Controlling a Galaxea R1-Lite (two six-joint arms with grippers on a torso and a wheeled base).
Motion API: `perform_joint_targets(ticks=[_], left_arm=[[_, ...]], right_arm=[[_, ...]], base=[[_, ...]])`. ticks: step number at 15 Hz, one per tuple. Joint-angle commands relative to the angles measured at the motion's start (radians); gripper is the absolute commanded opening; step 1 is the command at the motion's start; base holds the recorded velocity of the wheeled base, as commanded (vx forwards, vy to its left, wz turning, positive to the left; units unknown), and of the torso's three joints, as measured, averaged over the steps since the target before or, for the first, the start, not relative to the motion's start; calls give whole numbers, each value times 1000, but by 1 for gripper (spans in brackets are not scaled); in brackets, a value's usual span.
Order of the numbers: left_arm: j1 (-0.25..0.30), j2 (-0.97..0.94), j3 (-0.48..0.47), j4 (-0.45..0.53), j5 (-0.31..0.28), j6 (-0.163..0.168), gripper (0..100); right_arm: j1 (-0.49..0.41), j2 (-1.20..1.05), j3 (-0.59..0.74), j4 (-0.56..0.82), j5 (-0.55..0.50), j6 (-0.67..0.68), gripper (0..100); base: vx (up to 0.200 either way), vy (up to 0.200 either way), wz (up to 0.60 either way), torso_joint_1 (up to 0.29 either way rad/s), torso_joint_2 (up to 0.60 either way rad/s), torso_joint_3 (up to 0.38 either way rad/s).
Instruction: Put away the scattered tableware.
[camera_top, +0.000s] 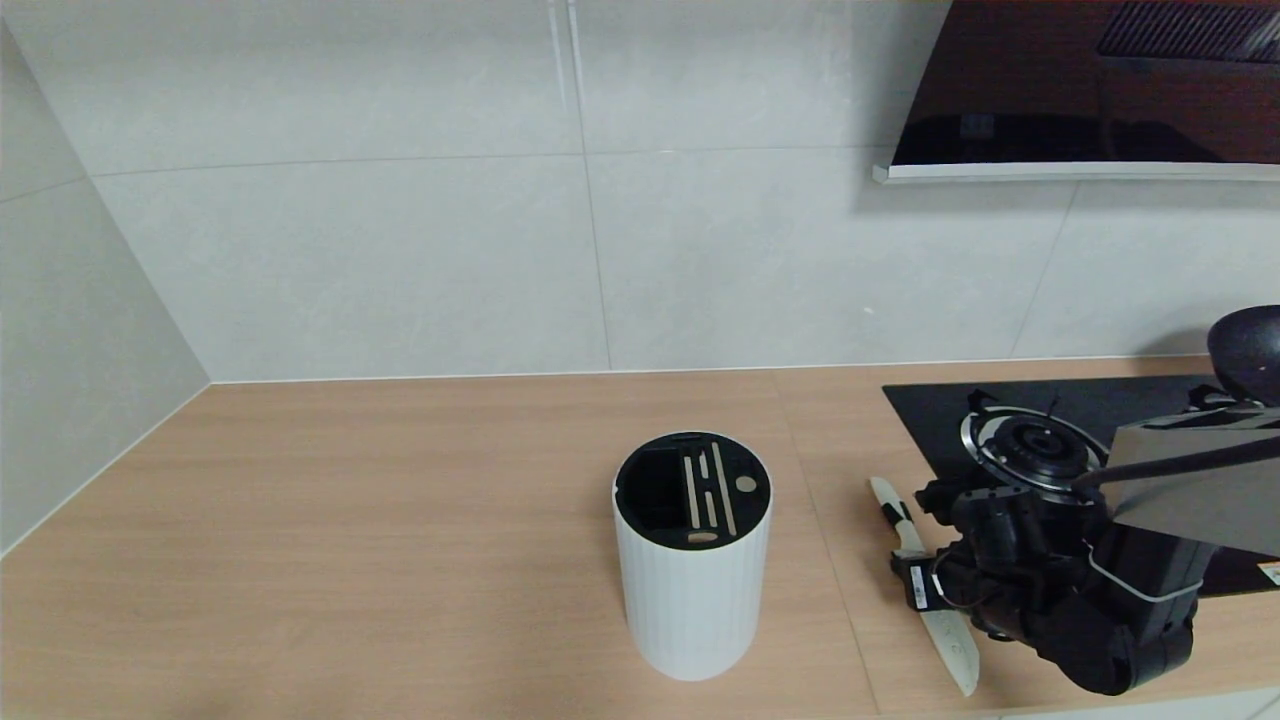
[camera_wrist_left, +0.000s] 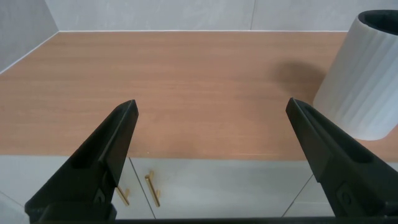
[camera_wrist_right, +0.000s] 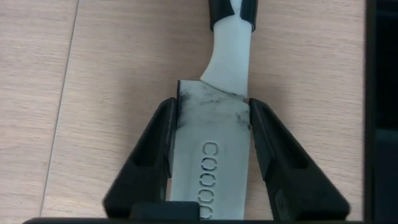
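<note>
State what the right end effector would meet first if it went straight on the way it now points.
Most likely the knife: its blade lies flat on the wooden counter, within the right end effector. Remaining depth is unclear.

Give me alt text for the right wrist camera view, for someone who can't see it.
The right end effector has its two black fingers closed against both edges of a white knife blade, close to the handle. The knife lies flat on a wooden countertop, and its white handle with a black band points away from the camera.
</note>
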Motion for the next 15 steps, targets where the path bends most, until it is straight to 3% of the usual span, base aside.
perform_joint_targets(ticks=[1,7,15], left_arm=[[0,0,0,0,0,0,100],[0,0,0,0,0,0,100],[0,0,0,0,-1,6,100]], right_arm=[[0,7,1,-5,-1,0,0],[0,-35,16,-24,-30,3,0],[-6,-260,64,-25,-31,3,0]], base=[[0,0,0,0,0,0],[0,0,0,0,0,0],[0,0,0,0,0,0]])
